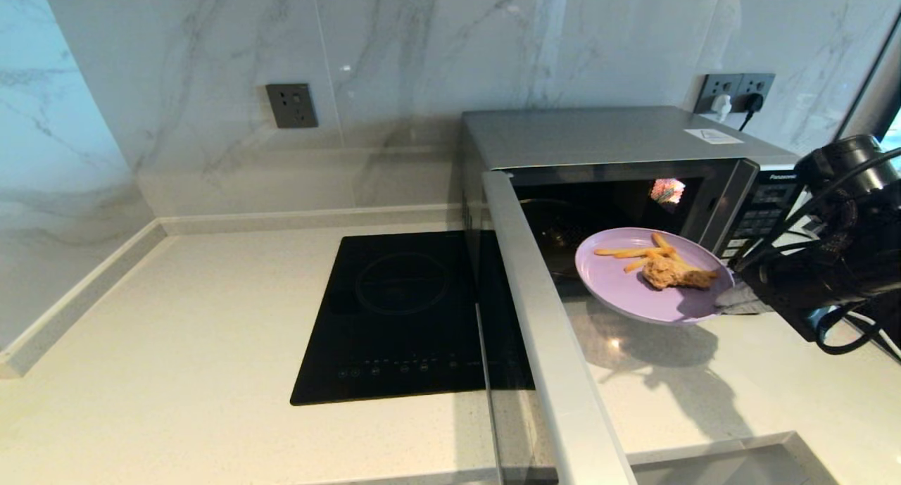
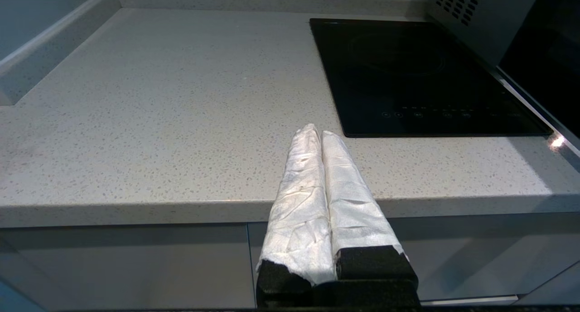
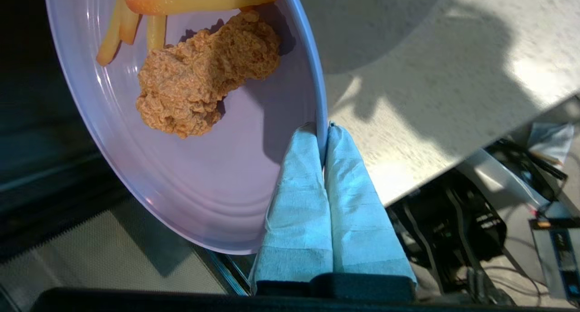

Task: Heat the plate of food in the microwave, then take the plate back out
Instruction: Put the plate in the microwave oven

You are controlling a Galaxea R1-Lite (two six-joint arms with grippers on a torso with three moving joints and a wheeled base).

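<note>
The plate of food [image 1: 651, 288] is held in the air, tilted, just in front of the open microwave [image 1: 619, 168] cavity, above the worktop [image 1: 176, 372] near its right end. The right gripper [image 3: 322, 142] is clamped on the plate rim, one finger on each face. The microwave door [image 1: 549, 344] stands open toward the front edge, beside the induction cooktop [image 1: 401, 316]. The left gripper [image 2: 317, 135] hangs at the front edge, fingers pressed together, holding nothing.
</note>
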